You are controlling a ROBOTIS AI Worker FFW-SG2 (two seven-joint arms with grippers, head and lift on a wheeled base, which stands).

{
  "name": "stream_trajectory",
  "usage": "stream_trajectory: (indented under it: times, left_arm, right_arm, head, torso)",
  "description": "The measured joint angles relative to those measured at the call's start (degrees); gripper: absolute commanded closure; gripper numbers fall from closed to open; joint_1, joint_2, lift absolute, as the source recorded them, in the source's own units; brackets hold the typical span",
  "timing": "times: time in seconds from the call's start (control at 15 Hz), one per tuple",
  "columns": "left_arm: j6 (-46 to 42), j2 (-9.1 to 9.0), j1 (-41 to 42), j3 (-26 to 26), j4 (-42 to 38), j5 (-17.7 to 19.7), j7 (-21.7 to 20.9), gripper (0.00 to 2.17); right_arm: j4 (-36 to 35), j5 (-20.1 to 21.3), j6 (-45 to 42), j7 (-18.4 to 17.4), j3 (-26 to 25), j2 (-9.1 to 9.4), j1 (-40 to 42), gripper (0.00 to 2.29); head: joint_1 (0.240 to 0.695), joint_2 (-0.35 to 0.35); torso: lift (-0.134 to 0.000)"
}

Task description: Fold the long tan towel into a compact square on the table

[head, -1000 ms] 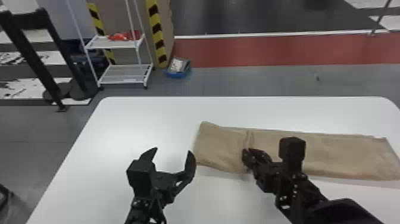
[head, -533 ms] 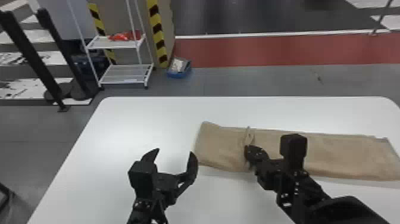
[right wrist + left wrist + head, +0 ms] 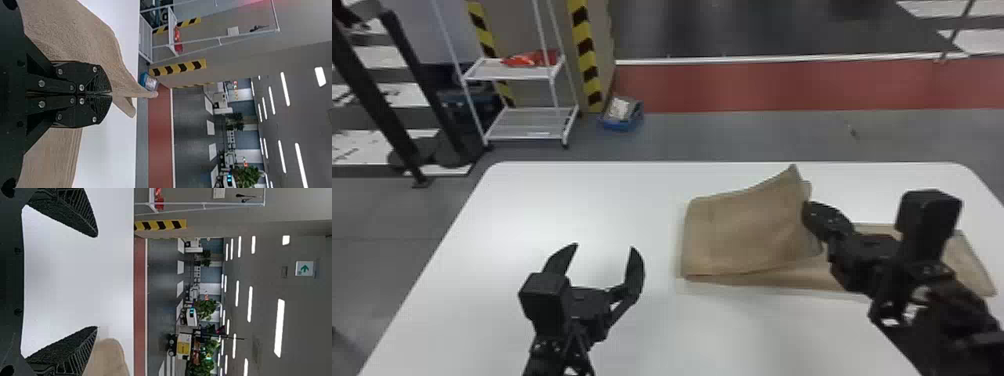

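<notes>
Spread wide, with nothing between its fingers, the left gripper (image 3: 604,247) is held over the table (image 3: 592,200), to the left of the towel (image 3: 747,230) and apart from it. Farther in, the right gripper (image 3: 808,214) is closed tight, its fingertips together on the upper layer of the towel, which is drawn up into a peak beside them. The towel is laid lengthwise between the table's middle and its right edge; its left end is doubled over, with the crease toward the left edge, and the cloth beneath is stretched out toward the right edge. From this, the first fold seems to be in hand, with most of the length left to be brought in. Next, the lifted flap should probably be carried toward the right edge and lowered flat, its long sides matched to those below, before the grip is loosened. If it is let go while peaked, a skewed layer or a ridge may be left, and the cloth underneath could be dragged along. Past the far edge, beyond the far left corner, a white rack (image 3: 482,70) is seen on the floor.
</notes>
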Motion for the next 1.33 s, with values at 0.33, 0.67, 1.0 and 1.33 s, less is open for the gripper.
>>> stream_trajectory:
  times: [0.33,0.67,1.0,1.33]
  left_arm:
    - [-3.9,-0.26,-0.3,0.8,0.2,2.4,0.0,0.04]
    - [-3.6,-0.49,-1.9,0.2,2.5,2.2,0.1,0.04]
    - [-3.6,-0.21,-2.1,0.8,3.5,1.9,0.1,0.04]
    - [-2.9,-0.44,-4.0,0.5,5.4,1.8,-0.4,0.04]
  right_arm:
    - [7.0,1.5,2.9,6.4,-11.4,-1.62,0.4,1.15]
    - [6.4,1.2,4.7,7.9,-13.6,-1.63,-2.8,1.15]
    - [9.6,1.0,9.2,8.7,-18.1,-3.63,-6.1,1.15]
    - [11.3,3.0,10.2,8.8,-17.4,-3.29,-6.2,1.15]
  head:
    - [0.695,-0.143]
    - [0.695,-0.162]
    - [0.695,-0.214]
    - [0.695,-0.22]
  torso:
    - [-0.113]
    - [-0.113]
    - [-0.113]
    - [-0.113]
